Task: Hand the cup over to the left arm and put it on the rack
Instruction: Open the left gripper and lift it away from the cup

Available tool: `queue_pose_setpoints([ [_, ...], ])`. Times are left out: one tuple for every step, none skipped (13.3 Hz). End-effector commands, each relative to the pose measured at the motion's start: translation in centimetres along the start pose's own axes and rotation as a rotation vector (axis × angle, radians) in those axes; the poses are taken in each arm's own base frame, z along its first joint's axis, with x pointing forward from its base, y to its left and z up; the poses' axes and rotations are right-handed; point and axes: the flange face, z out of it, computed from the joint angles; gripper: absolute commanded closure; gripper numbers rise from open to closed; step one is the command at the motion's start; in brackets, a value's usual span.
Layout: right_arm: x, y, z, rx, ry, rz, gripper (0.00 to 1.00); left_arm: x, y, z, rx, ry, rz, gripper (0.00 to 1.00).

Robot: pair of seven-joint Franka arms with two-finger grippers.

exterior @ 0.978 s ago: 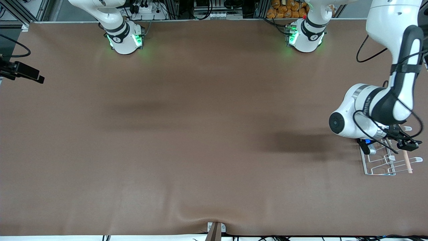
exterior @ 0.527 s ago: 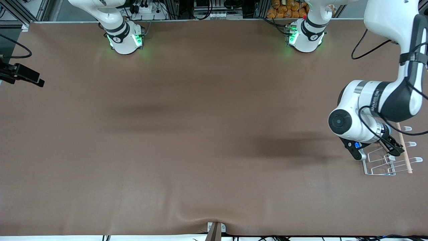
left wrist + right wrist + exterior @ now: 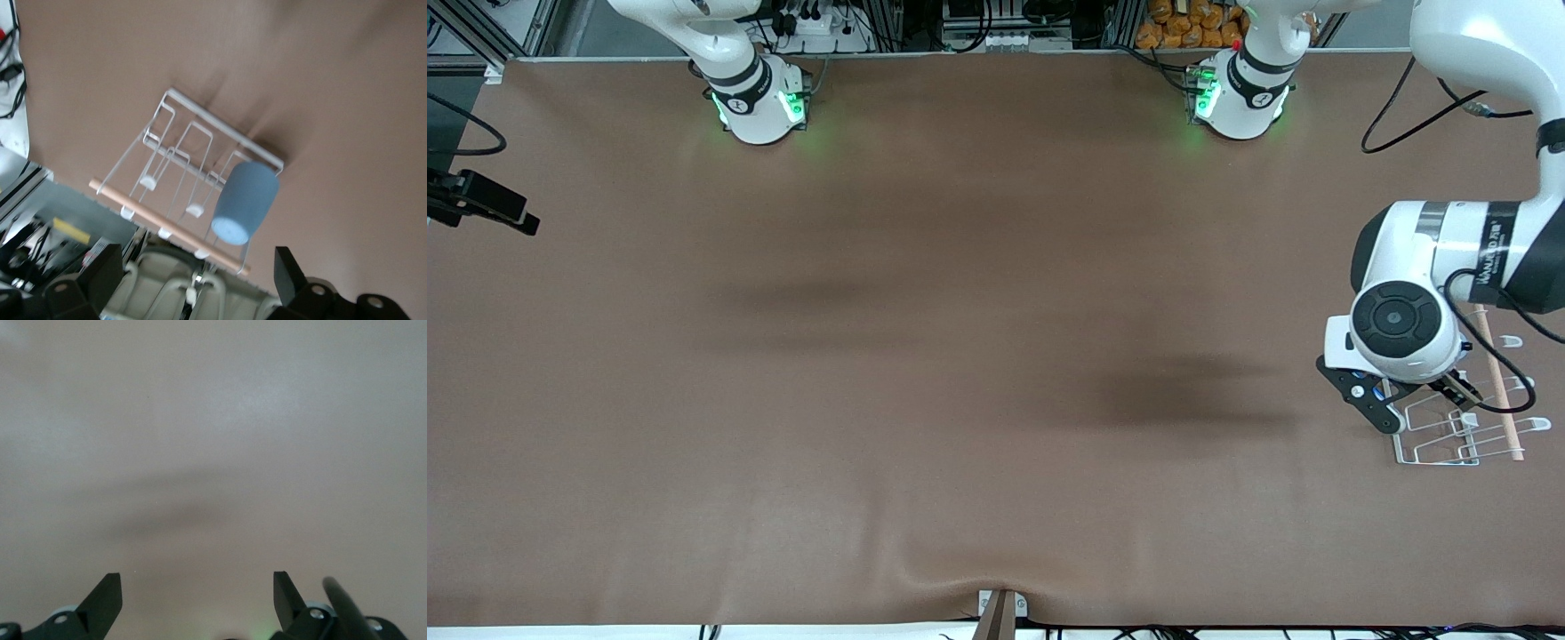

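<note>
The light-blue cup (image 3: 245, 202) sits tilted on a loop prong at one corner of the white wire rack (image 3: 193, 127), next to the rack's wooden rod (image 3: 160, 223). My left gripper (image 3: 195, 277) is open and empty above the rack, apart from the cup. In the front view the left gripper (image 3: 1412, 402) hangs over the rack (image 3: 1440, 453) at the left arm's end of the table, and the left arm's wrist hides the cup. My right gripper (image 3: 197, 593) is open and empty over bare table.
The brown table cover (image 3: 960, 356) spreads across the whole middle. A black part of the right arm's hand (image 3: 485, 203) shows at the table's edge at the right arm's end. Both arm bases (image 3: 760, 102) stand along the table's farthest edge.
The left arm's wrist has turned above the rack, its forearm swinging partly out of view. The right arm's hand has drifted slightly toward the table's edge.
</note>
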Motion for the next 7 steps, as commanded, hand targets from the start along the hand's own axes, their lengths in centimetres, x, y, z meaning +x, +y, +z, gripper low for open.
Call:
queue_pose_setpoints([
  [-0.7, 0.6, -1.6, -0.034, 0.036, 0.012, 0.00, 0.1, -0.8, -2.2, -0.057, 0.102, -0.058, 0.00],
  [-0.7, 0.7, -1.8, -0.051, 0.042, 0.014, 0.00, 0.1, -0.9, -2.9, -0.092, 0.138, -0.126, 0.00],
  [-0.8, 0.5, -1.8, -0.060, 0.041, 0.010, 0.00, -0.2, -1.0, -3.4, -0.139, 0.175, -0.206, 0.00],
  [-0.9, 0.3, -1.9, -0.057, 0.039, 0.006, 0.00, -0.6, -1.4, -4.1, -0.160, 0.233, -0.280, 0.00],
  [-0.8, 0.1, -1.8, -0.048, 0.037, 0.005, 0.00, -1.2, -2.4, -5.3, -0.156, 0.330, -0.333, 0.00],
  [-0.8, 0.1, -1.7, -0.045, 0.039, 0.004, 0.00, -2.2, -3.3, -5.7, -0.187, 0.395, -0.380, 0.00],
  [-0.7, -0.1, -1.8, -0.047, 0.042, 0.001, 0.00, -3.2, -4.2, -5.8, -0.210, 0.439, -0.434, 0.00],
])
